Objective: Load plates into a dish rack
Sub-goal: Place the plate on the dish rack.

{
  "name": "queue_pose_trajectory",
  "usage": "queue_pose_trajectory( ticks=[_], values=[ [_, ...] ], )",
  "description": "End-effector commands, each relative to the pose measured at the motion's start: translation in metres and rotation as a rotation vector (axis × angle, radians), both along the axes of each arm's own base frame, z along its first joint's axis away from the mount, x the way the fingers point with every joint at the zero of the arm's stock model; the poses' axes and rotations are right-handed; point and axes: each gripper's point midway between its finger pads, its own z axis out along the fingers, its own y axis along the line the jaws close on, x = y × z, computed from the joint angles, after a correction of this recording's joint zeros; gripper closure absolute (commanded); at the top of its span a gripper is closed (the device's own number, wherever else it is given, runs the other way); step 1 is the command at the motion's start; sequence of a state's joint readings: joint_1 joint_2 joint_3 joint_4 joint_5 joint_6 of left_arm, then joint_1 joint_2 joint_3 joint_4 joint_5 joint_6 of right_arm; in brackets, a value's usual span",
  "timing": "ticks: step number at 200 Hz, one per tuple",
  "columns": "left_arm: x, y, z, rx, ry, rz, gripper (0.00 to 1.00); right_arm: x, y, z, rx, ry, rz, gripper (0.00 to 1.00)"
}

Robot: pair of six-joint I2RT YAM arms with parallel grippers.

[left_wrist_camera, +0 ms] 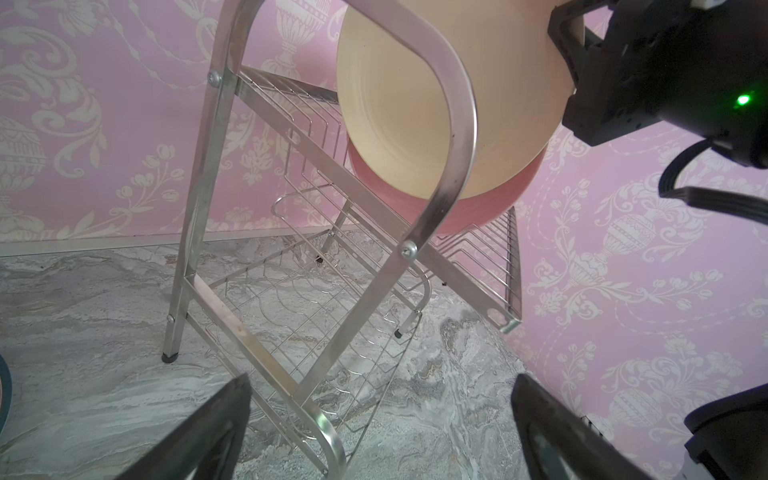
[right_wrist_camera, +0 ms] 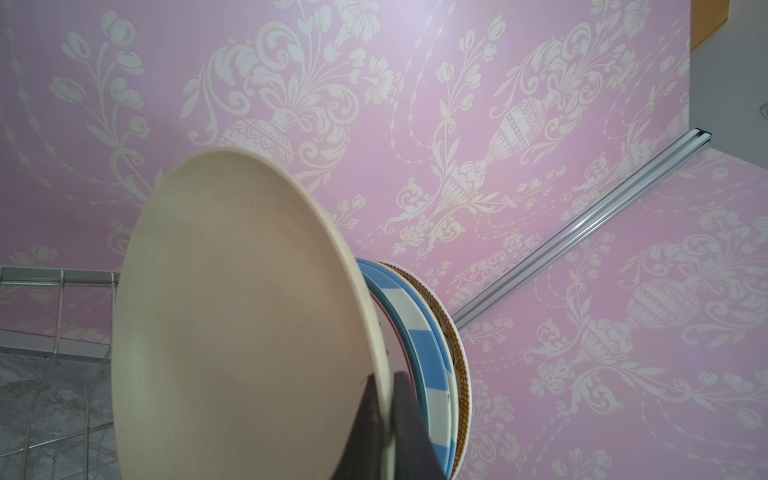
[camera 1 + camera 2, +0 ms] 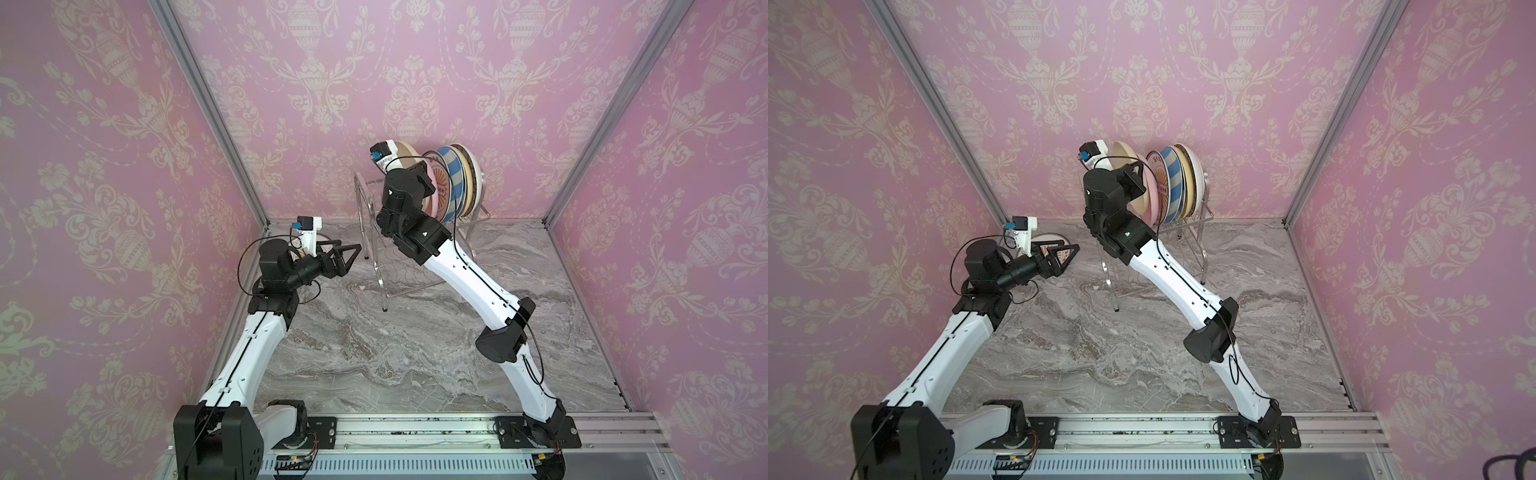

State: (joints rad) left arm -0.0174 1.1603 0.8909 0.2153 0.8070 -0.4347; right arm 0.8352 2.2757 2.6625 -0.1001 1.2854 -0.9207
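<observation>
The chrome dish rack (image 3: 384,291) (image 3: 1106,270) (image 1: 457,104) stands at the back of the table. On its upper shelf stand a pink plate (image 3: 1150,195) (image 1: 478,208), a sunburst plate (image 3: 1160,178), a blue-striped plate (image 3: 453,166) (image 2: 428,353) and a yellow one (image 3: 1187,183). My right gripper (image 2: 386,399) is shut on the rim of a cream plate (image 3: 405,151) (image 1: 407,104) (image 2: 241,311), held tilted just before the pink plate. My left gripper (image 3: 351,251) (image 1: 382,378) is open and empty, high beside the rack's left frame. Under it a patterned plate (image 3: 1050,239) lies flat.
Pink patterned walls close in the marble table (image 3: 415,353) on three sides, and the rack sits close to the back wall. The rack's lower wire shelf (image 1: 316,316) holds nothing. The right arm (image 3: 469,282) reaches over the rack's front.
</observation>
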Motion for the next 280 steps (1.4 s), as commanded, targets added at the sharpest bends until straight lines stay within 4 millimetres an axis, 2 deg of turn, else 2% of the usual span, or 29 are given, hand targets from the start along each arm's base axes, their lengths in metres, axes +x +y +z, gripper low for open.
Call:
queue_pose_trajectory(
  ticks=[1, 68, 107, 169, 191, 280],
  values=[
    [-0.006, -0.006, 0.012, 0.011, -0.042, -0.039, 0.01, -0.008, -0.010, 0.006, 0.050, -0.024, -0.043, 1.00],
    [-0.007, -0.006, 0.013, 0.012, -0.043, -0.040, 0.01, -0.008, -0.014, -0.005, 0.060, -0.006, -0.070, 1.00],
    [-0.006, -0.006, 0.014, 0.013, -0.044, -0.043, 0.01, -0.015, -0.027, 0.021, 0.093, -0.056, -0.075, 1.00],
    [-0.005, -0.006, 0.014, 0.011, -0.046, -0.044, 0.01, -0.027, -0.043, 0.049, 0.116, -0.104, -0.094, 1.00],
    [-0.006, -0.006, 0.015, 0.010, -0.050, -0.044, 0.01, -0.024, -0.044, 0.045, 0.106, -0.092, -0.108, 1.00],
    [-0.006, -0.007, 0.012, 0.010, -0.042, -0.048, 0.01, -0.012, -0.029, 0.013, 0.129, -0.053, -0.071, 1.00]
  ],
)
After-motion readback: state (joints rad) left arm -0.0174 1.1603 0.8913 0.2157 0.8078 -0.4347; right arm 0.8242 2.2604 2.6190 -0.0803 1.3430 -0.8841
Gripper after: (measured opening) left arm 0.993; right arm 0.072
